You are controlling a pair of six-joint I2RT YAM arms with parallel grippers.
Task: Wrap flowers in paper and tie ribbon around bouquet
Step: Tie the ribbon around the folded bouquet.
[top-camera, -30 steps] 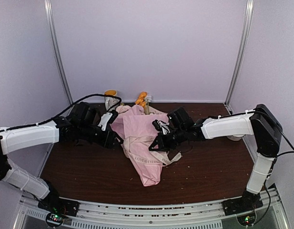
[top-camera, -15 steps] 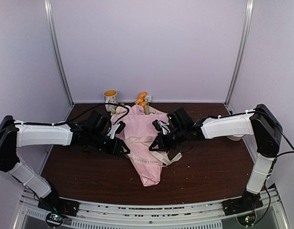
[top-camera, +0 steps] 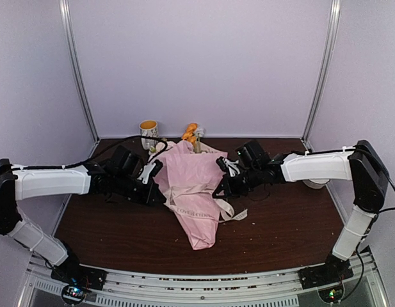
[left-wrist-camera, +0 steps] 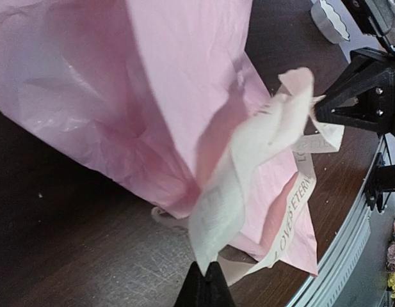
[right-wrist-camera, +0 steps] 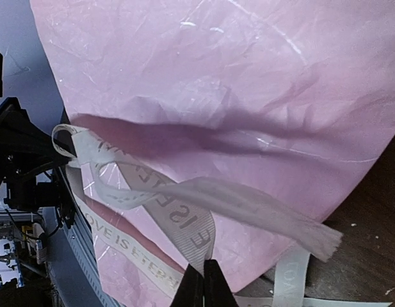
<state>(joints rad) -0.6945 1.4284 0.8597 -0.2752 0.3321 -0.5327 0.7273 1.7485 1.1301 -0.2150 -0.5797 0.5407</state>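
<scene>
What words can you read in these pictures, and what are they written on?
"LOVE IS ETERN": printed along the ribbon; the rest of the last word is hidden by a fold.
"E IS": a piece of the same words on another loop of the ribbon.
Mug: its marks are too small to read.

The paper (top-camera: pixel 196 185) is plain pale pink, turning a deeper rose in its folds. The ribbon (right-wrist-camera: pixel 184 224) is cream-beige, printed with grey capital lettering along its length. The flowers (top-camera: pixel 191 132) show orange blooms. The table (top-camera: pixel 120 224) is dark brown, the mug (top-camera: pixel 148 130) cream and yellow.
</scene>
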